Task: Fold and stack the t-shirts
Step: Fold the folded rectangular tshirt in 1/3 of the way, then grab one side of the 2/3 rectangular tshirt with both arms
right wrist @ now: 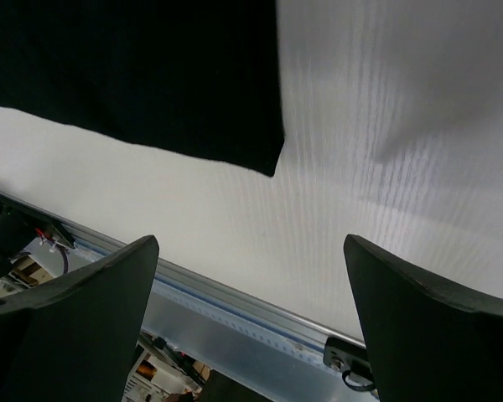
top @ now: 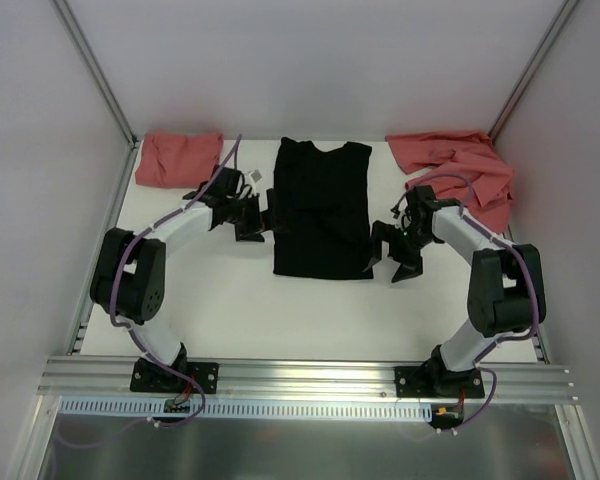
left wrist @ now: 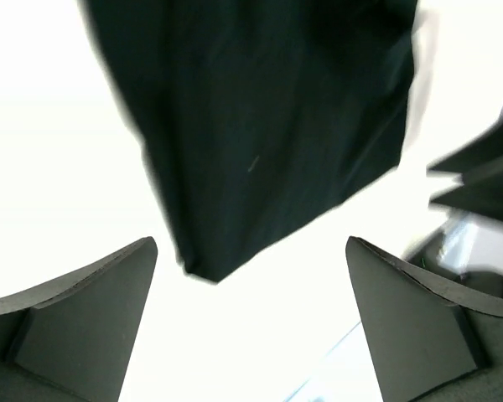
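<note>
Left arm: elbow bent out to the left, forearm reaching inward; left gripper (top: 252, 215) sits just beside the left edge of the black t-shirt (top: 323, 210).
Left jaws: spread wide, nothing between them.
Right arm: elbow out to the right; right gripper (top: 392, 252) sits low by the shirt's near right corner.
Right jaws: spread wide, empty.
Black t-shirt: lies flat mid-table (top: 230, 300), folded to a narrow rectangle; long axis near to far, collar at the far end.
Salmon-red t-shirts: one folded at far left (top: 180, 157), a crumpled heap at far right (top: 458, 165).
</note>
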{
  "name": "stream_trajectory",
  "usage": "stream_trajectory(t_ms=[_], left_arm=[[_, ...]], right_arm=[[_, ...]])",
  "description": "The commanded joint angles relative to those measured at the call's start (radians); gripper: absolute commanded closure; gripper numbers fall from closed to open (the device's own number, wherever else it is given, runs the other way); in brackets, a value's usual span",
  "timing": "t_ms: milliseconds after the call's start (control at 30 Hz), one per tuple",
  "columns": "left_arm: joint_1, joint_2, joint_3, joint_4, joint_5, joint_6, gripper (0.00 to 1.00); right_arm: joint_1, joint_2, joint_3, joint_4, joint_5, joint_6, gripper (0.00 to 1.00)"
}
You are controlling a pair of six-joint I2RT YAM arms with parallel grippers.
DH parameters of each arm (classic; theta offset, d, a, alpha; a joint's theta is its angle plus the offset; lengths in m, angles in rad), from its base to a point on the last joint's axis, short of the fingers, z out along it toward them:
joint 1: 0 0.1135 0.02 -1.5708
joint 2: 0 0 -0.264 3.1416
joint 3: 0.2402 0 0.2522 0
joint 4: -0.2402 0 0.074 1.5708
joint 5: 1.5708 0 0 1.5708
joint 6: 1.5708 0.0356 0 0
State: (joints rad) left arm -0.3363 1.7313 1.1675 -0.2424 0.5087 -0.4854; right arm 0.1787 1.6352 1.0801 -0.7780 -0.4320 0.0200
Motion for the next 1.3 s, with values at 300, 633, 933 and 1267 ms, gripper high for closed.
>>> stream_trajectory(t_ms=[300, 633, 933, 1267], left_arm=[[0.059, 0.068, -0.224, 0.103, 0.251, 0.033, 0.02], [0.039, 0.155, -0.210, 0.103, 0.295, 0.031, 0.05], [-0.021, 0.208, -0.200, 0.112, 0.309, 0.004, 0.19], [-0.046, 0.240, -0.149, 0.097, 0.292, -0.009, 0.24]], right_arm=[[-0.001, 0.100, -0.014, 0.244, -0.073, 0.037, 0.01], [-0.001, 0.173, -0.025, 0.338, -0.114, 0.083, 0.03], [-0.001, 0.212, -0.034, 0.385, -0.140, 0.129, 0.13], [-0.001, 0.135, -0.123, 0.355, -0.128, 0.117, 0.15]])
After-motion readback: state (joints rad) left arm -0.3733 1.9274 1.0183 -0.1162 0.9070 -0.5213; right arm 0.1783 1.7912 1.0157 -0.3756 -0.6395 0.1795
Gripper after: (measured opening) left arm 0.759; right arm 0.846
